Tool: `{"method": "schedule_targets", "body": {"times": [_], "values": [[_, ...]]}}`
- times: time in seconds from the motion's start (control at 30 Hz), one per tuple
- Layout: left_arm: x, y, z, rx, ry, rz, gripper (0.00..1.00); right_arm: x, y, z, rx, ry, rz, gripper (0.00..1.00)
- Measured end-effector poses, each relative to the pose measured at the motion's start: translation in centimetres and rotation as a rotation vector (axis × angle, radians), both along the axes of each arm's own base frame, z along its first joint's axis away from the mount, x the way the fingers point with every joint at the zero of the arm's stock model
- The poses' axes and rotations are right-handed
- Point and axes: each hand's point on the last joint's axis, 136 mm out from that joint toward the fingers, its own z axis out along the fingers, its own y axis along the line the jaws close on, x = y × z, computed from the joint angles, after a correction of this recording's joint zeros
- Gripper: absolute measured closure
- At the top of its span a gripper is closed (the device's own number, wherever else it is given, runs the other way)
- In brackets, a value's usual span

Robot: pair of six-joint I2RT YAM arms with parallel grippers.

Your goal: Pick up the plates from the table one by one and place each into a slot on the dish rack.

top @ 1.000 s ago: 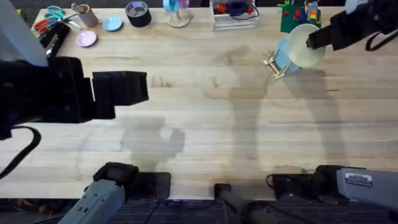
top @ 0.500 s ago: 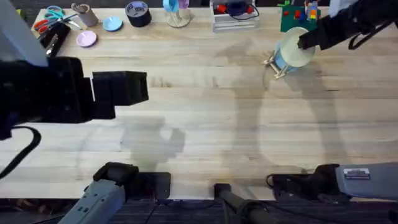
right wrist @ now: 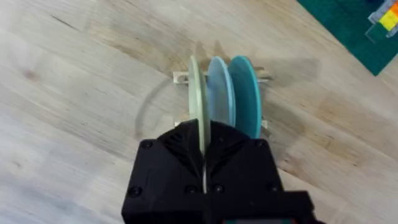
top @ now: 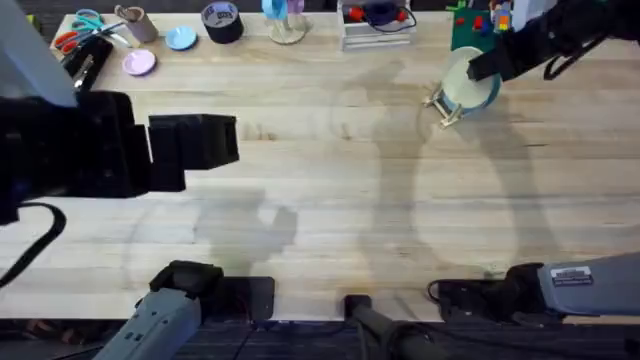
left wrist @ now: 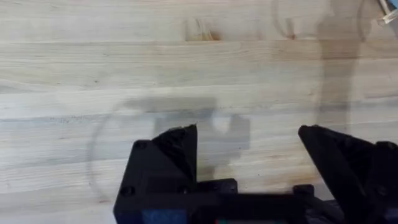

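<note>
The right tool (right wrist: 204,163) is pinched tight on the rim of the pale yellow plate (right wrist: 195,93), with almost no gap between its black fingers. That plate stands on its edge in the dish rack (right wrist: 181,77), in a slot at one end of it. Right beside it stand a light blue plate (right wrist: 219,87) and then a deeper teal plate (right wrist: 247,93), all three upright and close together. From above, the right tool (top: 483,68) is at about 1 o'clock on the surface (top: 340,190), over the dish rack (top: 441,105), and the plates there blur into one pale round shape, so I cannot tell them apart in that view. The left tool (left wrist: 249,155) is spread wide and holds nothing, with bare wood below it. From above, the left tool (top: 195,140) hangs high at about 9 o'clock, big and dark. Along the far edge, near 11 o'clock, lie scissors (top: 78,30), a small pink disc (top: 139,62), a small blue disc (top: 181,39) and a roll of black tape (top: 221,21).
</note>
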Motion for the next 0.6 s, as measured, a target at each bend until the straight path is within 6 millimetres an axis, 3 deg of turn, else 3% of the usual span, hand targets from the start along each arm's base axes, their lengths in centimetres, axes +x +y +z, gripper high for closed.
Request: {"method": "schedule_targets", "body": {"times": [0.6], "values": [[0.0,0.0,0.0,0.0,0.0,0.0,0.008,0.35,0.15,-0.33,0.0,-0.004,0.004,0.971]]}}
